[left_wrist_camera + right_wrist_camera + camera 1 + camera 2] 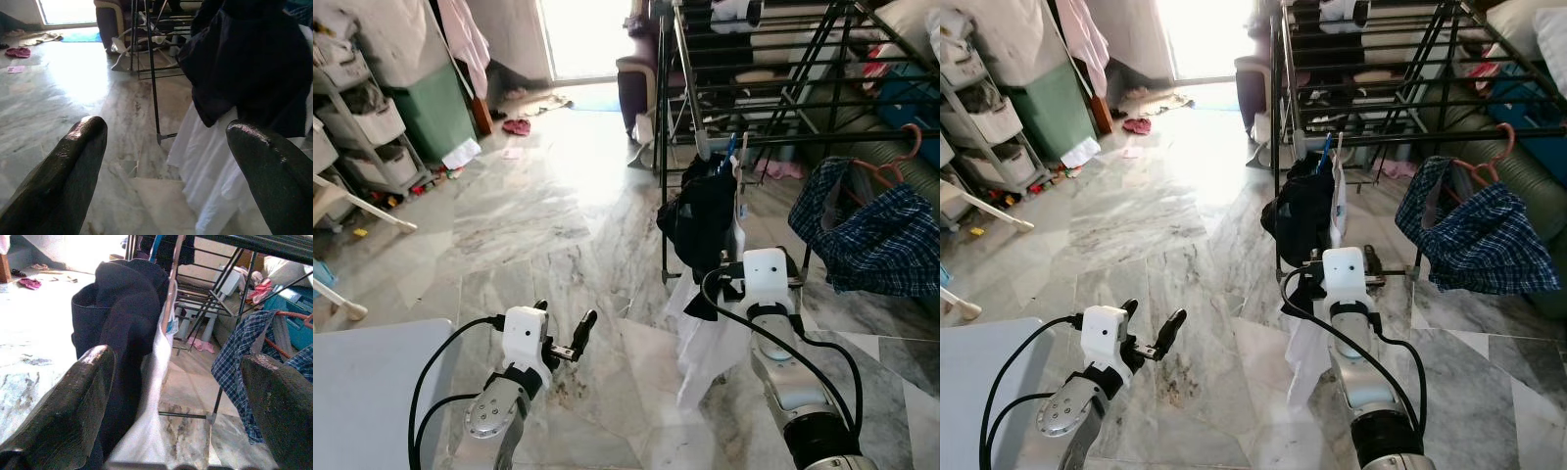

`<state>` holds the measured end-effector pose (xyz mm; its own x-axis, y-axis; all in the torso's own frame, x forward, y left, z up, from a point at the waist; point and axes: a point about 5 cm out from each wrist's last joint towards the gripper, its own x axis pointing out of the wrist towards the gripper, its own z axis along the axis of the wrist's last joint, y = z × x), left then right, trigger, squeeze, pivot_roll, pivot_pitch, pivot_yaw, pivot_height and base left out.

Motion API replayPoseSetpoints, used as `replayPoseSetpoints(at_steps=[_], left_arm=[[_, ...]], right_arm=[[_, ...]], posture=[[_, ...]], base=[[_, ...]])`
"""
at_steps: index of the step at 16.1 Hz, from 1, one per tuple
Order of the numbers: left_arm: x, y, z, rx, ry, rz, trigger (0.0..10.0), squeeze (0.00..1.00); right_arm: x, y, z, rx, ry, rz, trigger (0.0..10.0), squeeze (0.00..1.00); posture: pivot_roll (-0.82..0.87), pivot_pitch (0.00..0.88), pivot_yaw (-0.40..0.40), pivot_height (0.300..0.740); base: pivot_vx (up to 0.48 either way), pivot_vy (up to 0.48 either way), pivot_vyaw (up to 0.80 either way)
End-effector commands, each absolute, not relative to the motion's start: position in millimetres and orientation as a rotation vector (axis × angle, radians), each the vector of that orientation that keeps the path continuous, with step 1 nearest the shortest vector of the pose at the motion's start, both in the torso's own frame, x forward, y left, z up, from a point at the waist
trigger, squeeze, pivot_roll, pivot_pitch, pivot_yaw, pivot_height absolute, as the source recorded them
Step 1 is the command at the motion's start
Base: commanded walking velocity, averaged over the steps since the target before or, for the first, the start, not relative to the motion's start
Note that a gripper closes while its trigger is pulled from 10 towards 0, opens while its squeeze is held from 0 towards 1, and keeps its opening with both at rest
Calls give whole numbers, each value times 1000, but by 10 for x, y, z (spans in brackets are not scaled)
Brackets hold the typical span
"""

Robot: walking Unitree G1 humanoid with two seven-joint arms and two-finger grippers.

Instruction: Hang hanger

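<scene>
Black drying rack [773,98] carries a dark garment [700,220] and a plaid garment [876,240]. Left gripper [563,338] and right gripper [181,396] both spread, empty.

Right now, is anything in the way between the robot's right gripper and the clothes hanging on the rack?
Nothing visible. The right gripper is open and points straight at the dark garment and white garment hanging from the drying rack. Only open air lies between its fingers and the cloth.

Dark garment [700,220] and checked cloth [871,235] on rack [773,137], perhaps on hangers.
</scene>
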<state>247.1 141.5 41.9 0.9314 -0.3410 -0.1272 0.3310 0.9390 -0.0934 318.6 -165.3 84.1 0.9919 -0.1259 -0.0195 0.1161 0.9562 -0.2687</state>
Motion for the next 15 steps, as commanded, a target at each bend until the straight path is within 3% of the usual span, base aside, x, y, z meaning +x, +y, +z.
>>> replayPoseSetpoints(at_steps=[1, 13, 15], left_arm=[[2467, 1418, 438, -76, 130, -356, 10000, 0], [2491, 1390, 450, -86, 123, -366, 10000, 0], [2472, 1368, 440, -79, 126, -382, 10000, 0]], right_arm=[[3205, -1626, 922, -275, 7, -115, 10000, 0], [3146, -1547, 879, -280, 19, -78, 10000, 0], [3172, -1553, 884, -280, 26, -89, 10000, 0]], posture=[[-110, 2, 97, 740], [-113, 0, 99, 740], [-111, 0, 99, 740]], base=[[0, 0, 0], [273, 0, 130], [0, 0, 0]])
